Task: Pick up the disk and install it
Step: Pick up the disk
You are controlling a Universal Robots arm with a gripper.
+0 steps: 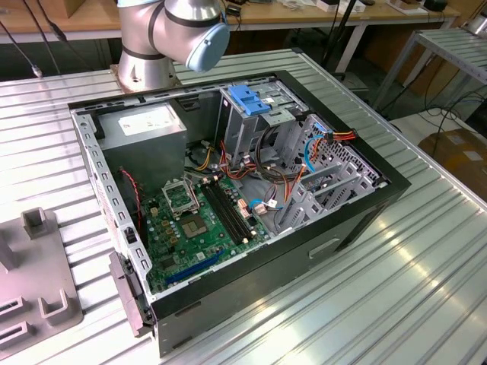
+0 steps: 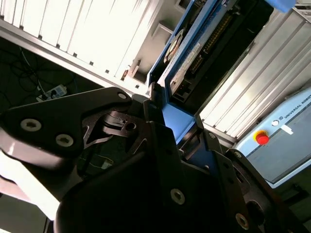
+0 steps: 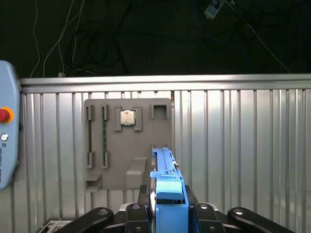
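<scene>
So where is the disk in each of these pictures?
Exterior view: the arm, cut off at the upper edge, behind the open computer case.
First wrist view: the disk stands edge-on in the gripper, before the grey fixture plate.
Second wrist view: the disk's labelled face reaches out from the gripper.
Shared landmark: the ribbed metal table.

glossy ribbed metal table (image 1: 411,296), blue plastic-railed disk (image 3: 169,199)
</scene>
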